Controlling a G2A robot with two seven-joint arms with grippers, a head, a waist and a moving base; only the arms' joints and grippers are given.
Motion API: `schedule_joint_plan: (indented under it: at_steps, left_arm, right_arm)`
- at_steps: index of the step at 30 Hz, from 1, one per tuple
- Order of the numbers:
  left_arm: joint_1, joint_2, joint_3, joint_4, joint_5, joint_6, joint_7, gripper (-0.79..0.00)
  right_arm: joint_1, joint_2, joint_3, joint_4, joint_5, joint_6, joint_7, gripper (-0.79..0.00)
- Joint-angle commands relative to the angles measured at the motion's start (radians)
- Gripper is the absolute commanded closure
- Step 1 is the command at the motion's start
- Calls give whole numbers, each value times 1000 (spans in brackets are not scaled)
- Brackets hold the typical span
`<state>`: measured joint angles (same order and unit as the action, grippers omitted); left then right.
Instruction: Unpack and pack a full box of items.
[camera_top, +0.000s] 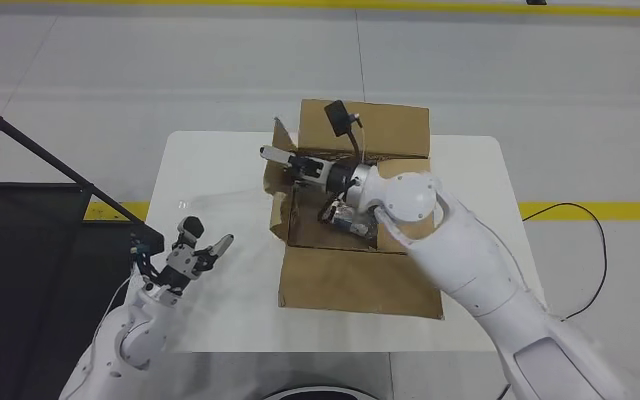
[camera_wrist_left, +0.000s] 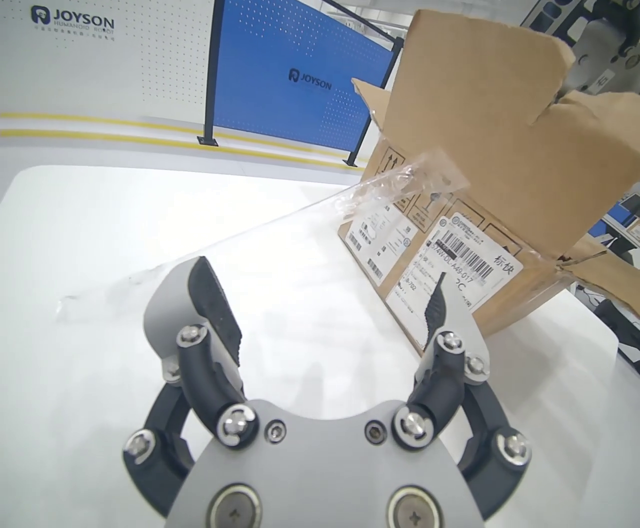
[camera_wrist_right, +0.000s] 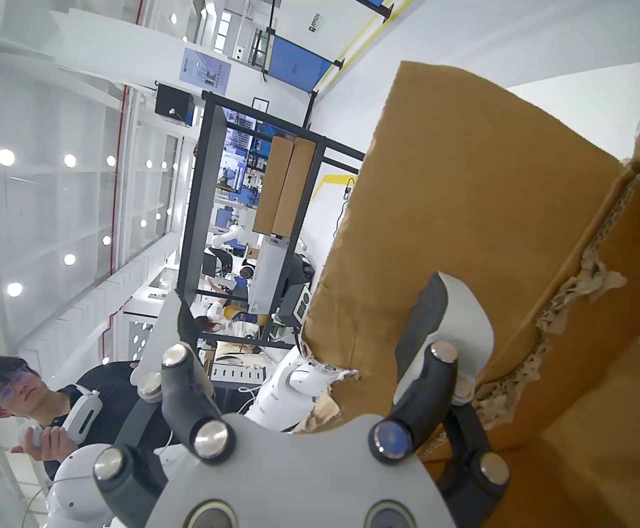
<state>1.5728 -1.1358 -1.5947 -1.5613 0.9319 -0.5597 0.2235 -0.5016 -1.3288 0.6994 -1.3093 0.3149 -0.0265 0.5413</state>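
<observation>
Open box (camera_top: 355, 275) mid-surface (camera_top: 215, 170). At its torn side flap (camera_wrist_right: 450, 200), right hand (camera_wrist_right: 305, 295) spread wide around the edge. Beside box, left hand (camera_wrist_left: 320, 270) wide, empty.

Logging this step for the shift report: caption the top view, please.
Right gripper open astride a side flap of the cardboard box; left gripper open above the white table beside it.

box (camera_top: 355, 280): matt brown cardboard, torn edges | table (camera_top: 220, 180): smooth white

Robot lab: yellow floor tape (camera_top: 580, 210), blue partitions (camera_wrist_left: 280, 50), racks (camera_wrist_right: 196, 200).
</observation>
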Motion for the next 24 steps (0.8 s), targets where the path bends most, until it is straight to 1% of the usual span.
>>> schedule_joint_plan:
  at_steps: [1,5,13,24]
  left_arm:
    - [5,0,-8,3,-6,-3,7,-785]
    - [15,1,-20,7,-14,-12,16,-785]
    - [27,1,-32,17,-22,-24,32,-785]
    - [26,0,-34,20,-18,-29,31,-785]
  right_arm:
    - [7,-13,-17,19,-3,-4,-16,-785]
    - [26,-44,-61,67,-19,2,-44,-785]
    - [64,-100,-113,169,-24,-8,-46,-785]
    - [69,-133,-104,233,-48,-25,-15,-785]
